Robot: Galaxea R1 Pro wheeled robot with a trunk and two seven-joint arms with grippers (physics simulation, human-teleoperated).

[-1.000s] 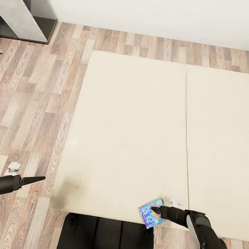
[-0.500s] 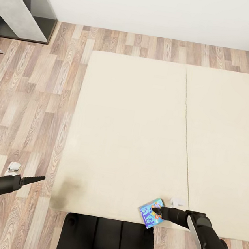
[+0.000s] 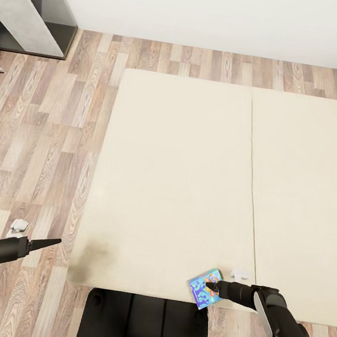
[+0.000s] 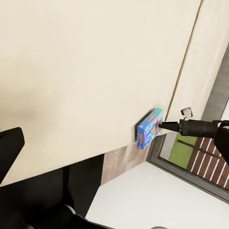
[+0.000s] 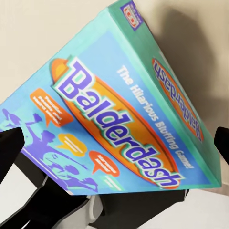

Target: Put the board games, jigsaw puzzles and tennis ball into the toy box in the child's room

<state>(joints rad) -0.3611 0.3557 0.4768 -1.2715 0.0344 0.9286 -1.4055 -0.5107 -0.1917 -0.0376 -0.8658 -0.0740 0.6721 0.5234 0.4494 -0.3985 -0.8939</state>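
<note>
Off the beige-covered bed's (image 3: 188, 182) near left corner, the left gripper (image 3: 49, 241) hovers over wood-plank floor, its jaws open. At the bed's near edge, the flat blue "Balderdash" board game box (image 3: 202, 286), subtitled "The Hilarious Bluffing Game!", sits between the right gripper's (image 3: 210, 286) parted black fingers (image 5: 9, 148); whether they grip it, I cannot tell.

The right tool (image 3: 209, 287) sits a tiny bit further to the right than a second ago, still at the near edge of the bed (image 3: 177, 180). The small blue board game (image 3: 204, 288) at its tip has stayed where it was. The arm behind the right tool has crept to the right, just a bit.
</note>
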